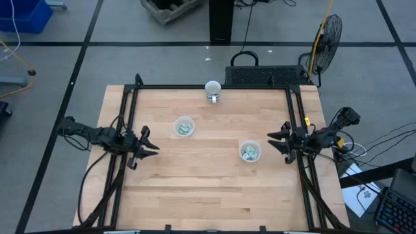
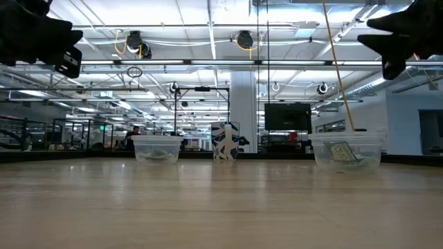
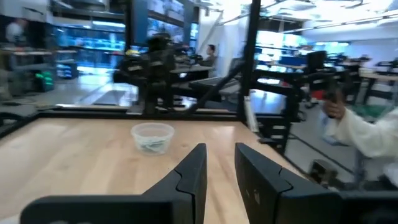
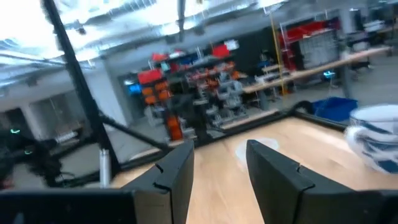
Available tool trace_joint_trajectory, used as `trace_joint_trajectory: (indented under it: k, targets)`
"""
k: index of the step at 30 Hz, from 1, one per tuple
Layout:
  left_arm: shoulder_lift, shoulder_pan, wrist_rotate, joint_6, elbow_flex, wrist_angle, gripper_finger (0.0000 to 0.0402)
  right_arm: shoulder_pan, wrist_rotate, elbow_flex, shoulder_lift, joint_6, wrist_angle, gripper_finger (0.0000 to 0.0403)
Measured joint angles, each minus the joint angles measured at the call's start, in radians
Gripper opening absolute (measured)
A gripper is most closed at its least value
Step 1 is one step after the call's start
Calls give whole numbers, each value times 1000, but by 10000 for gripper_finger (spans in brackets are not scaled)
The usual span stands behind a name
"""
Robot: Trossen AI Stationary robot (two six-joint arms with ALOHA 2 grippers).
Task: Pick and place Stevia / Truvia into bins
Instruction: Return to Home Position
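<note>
Wooden table [image 1: 208, 188], seen from above, with 2 arms stationed at opposite side edges.

Left gripper [image 1: 151, 141]: just inside the left edge of the table and raised above the surface, as the low view shows. The fingers [image 3: 193, 177] are spread with a clear gap between them. Nothing is held.

Right gripper [image 1: 274, 142]: just inside the right edge, also raised. The fingers [image 4: 177, 177] stand apart by a similar margin. Nothing is held.

Left bin [image 1: 184, 127]: a clear cup upright on the table, left of centre and near the left gripper but apart from it. Green and white sachets [image 1: 185, 129] lie inside at the bottom; the number cannot be told.

Right bin [image 1: 250, 151]: a clear cup upright, right of centre and nearer the front edge than the left bin. It is close to the right gripper without touching it. It holds further sachets, 1 of them leaning against the wall in the low view.

White patterned cup [image 1: 212, 90]: upright at the middle of the far edge, well apart from both bins.

The 2 bins stand well apart from each other. A person in a white sleeve [image 3: 367, 137] shows beyond the table in the left wrist view
</note>
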Motion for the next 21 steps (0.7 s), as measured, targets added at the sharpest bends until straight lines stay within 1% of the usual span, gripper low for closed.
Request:
trace_joint_trajectory:
  k: [4,8,11,13,17,18,21]
  targets:
    - [1,0,-86,24,0,-1,88,0,-118,-2,1,-63,13,141]
    - [2,0,-140,26,0,-1,88,-18,-129,-3,1,-111,32,141]
    - [2,0,-145,26,0,-1,88,-51,-133,-4,1,-142,15,141]
    - [2,0,-145,26,0,-1,88,-73,-178,-5,1,-162,-6,141]
    - [2,0,-145,26,0,-2,88,-116,-396,-9,1,-162,-59,141]
    - [2,0,-145,26,0,-2,88,-125,-419,-9,1,-154,-54,141]
    - [2,0,-146,26,0,-2,88,-160,-402,-9,1,-159,-40,141]
